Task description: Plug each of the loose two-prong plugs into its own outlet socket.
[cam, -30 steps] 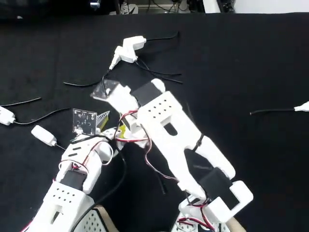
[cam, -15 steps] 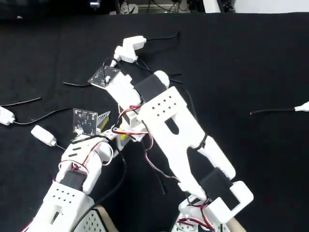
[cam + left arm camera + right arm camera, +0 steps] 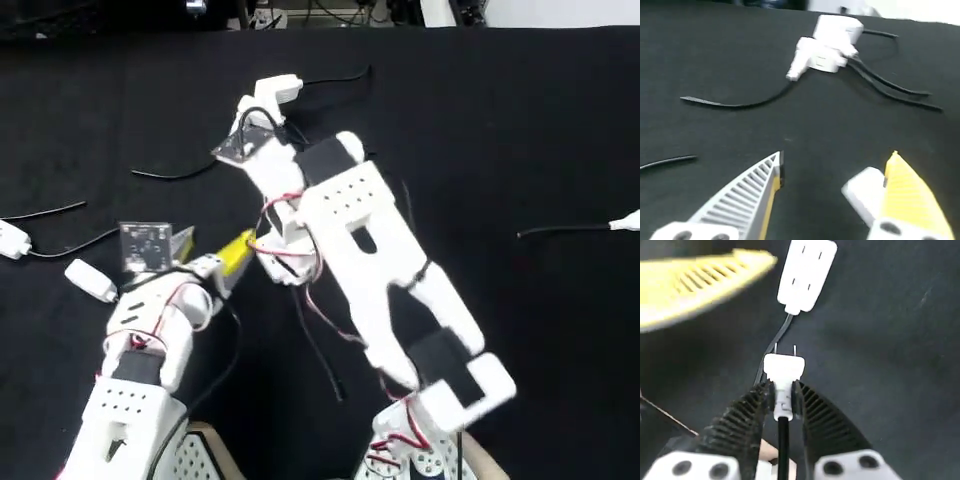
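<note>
Right claw point(image 3: 782, 389) with plug point(image 3: 784, 367), now nearer outlet socket point(image 3: 806, 272).

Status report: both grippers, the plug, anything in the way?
Right gripper shut on two-prong plug. Prongs face outlet socket, apart from it, not yet in. Left gripper open. Socket's cord runs close by the prongs.

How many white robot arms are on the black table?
2. The left white robot arm stands at the near left edge. The right white robot arm stretches across the middle, its hand shut on a white two-prong plug.
</note>
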You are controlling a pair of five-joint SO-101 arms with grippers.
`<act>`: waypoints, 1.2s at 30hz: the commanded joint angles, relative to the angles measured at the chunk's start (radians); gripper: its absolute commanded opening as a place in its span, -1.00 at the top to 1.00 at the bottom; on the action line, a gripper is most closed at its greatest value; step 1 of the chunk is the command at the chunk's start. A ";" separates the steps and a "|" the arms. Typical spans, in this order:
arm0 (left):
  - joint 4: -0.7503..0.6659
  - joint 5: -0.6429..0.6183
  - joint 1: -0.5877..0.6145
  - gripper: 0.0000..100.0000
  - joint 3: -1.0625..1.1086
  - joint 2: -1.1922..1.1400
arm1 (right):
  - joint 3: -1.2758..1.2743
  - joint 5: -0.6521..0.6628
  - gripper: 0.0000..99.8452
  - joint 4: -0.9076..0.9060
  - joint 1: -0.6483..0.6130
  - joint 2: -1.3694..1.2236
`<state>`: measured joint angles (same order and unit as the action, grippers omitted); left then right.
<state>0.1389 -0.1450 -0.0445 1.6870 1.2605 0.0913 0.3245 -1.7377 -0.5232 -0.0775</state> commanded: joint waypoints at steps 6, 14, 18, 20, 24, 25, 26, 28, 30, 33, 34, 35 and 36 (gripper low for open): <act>0.078 0.005 0.208 0.34 0.018 0.011 | 0.351 -0.005 0.98 -0.021 0.008 -0.263; 0.078 0.005 0.202 0.34 0.018 0.011 | 0.535 0.023 0.98 -0.023 0.008 -0.466; 0.078 0.005 0.200 0.34 0.018 0.011 | 0.619 0.025 0.98 -0.023 0.008 -0.518; 0.078 0.005 0.200 0.34 0.018 0.011 | 0.639 0.026 0.98 -0.023 0.006 -0.530; 0.078 0.005 0.180 0.34 0.018 0.011 | 0.647 0.026 0.98 -0.023 0.006 -0.538; 0.083 0.005 0.166 0.34 0.018 0.011 | 0.645 0.026 0.98 -0.023 0.006 -0.539; 0.084 0.005 0.157 0.34 0.018 0.011 | 0.641 0.026 0.98 -0.023 0.006 -0.541; 0.084 0.005 0.154 0.34 0.018 0.011 | 0.638 0.026 0.98 -0.023 0.006 -0.541; 0.084 0.005 0.154 0.34 0.018 0.011 | 0.638 0.026 0.98 -0.023 -0.005 -0.541; 0.084 0.005 0.156 0.34 0.018 0.011 | 0.638 0.025 0.98 -0.023 -0.029 -0.541; 0.084 0.005 0.156 0.34 0.018 0.011 | 0.638 0.025 0.98 -0.023 -0.037 -0.541; 0.084 0.005 0.156 0.34 0.018 0.011 | 0.638 0.023 0.98 -0.023 -0.044 -0.541; 0.084 0.005 0.156 0.34 0.018 0.011 | 0.638 0.023 0.98 -0.023 -0.049 -0.541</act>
<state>0.2202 -0.1450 0.1243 1.6870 1.2605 0.6866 0.3429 -1.7392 -0.5370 -0.6237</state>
